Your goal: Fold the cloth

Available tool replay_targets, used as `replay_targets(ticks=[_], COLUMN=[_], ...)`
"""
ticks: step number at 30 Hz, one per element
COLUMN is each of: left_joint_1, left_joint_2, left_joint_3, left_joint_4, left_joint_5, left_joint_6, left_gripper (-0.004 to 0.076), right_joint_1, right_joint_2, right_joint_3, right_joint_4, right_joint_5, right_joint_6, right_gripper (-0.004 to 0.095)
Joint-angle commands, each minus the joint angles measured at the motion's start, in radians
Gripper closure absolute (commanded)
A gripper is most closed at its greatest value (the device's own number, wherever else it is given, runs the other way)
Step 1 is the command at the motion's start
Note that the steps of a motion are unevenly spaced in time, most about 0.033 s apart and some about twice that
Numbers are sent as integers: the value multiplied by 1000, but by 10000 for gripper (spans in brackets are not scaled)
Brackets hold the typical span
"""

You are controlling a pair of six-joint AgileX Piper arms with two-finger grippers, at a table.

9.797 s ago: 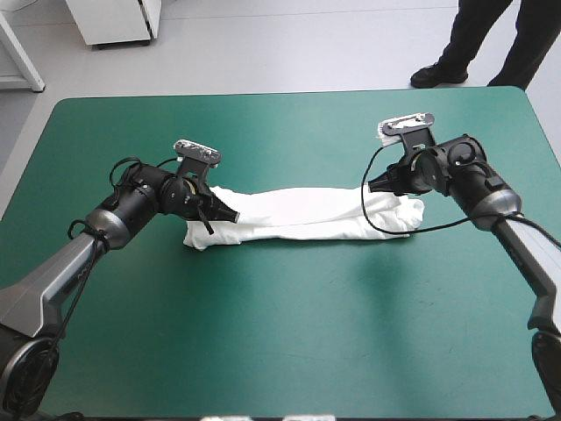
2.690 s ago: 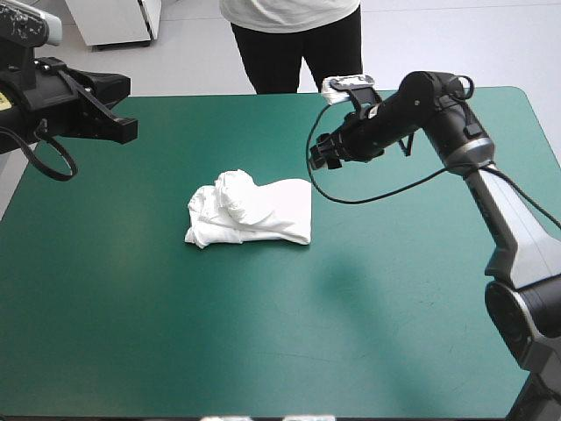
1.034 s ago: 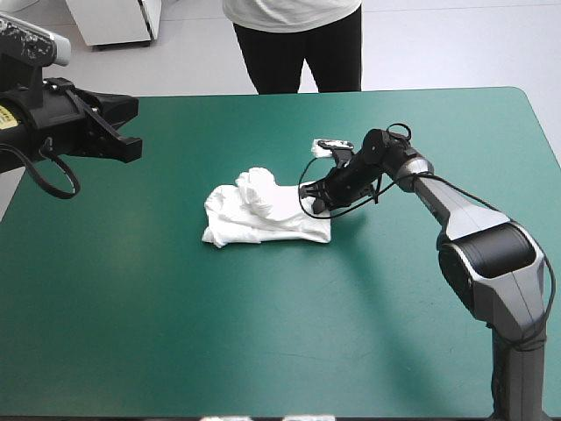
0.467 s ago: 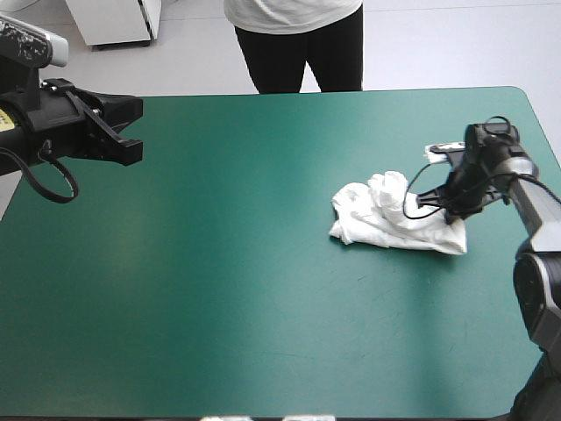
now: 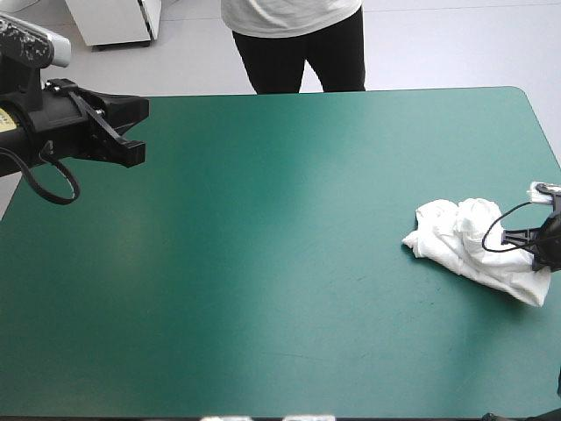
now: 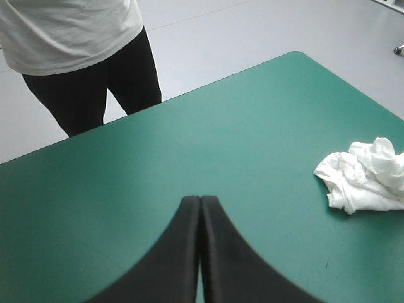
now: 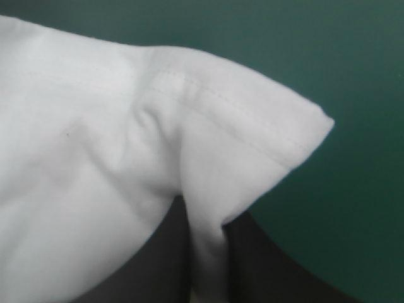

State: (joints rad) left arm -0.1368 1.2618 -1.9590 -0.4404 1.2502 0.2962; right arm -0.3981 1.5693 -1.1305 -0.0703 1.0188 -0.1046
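teal-green cover [image 5: 263, 263]; right end effector [image 5: 542, 250], half cropped, pinches t-shirt [image 5: 456, 239]; left end effector [image 6: 200, 202] closed.

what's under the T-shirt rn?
Teal-green cover all around the T-shirt; right gripper pinches one fold. Whatever lies beneath the heap itself is covered.

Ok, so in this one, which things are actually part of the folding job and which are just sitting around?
Part of the job:
- the T-shirt, a crumpled bundle near the table's right edge
- the right claw, shut on its fabric

Not in play:
- the left claw, shut on nothing, raised by the table's left edge
- the table, only the surface
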Motion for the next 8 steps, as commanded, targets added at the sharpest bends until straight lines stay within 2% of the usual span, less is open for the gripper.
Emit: replay_targets(ticks=[1, 4, 8], left_joint_1=[-19, -64, -136], left_joint_2=[-22, -22, -22], left_joint_3=[-17, -17, -17], left_joint_4=[-35, 2, 79], left_joint_5=[2, 5, 35], left_joint_6=[6, 6, 6], left_gripper=[734, 734, 734], right_joint_1=[-8, -8, -8], right_joint_2=[-45, -52, -94], right_joint_3=[-18, -40, -72], right_joint_4=[8, 30, 38], right_joint_5=[-24, -5, 30], right_joint_6=[-6, -8, -8], right_gripper=[870, 733, 427])
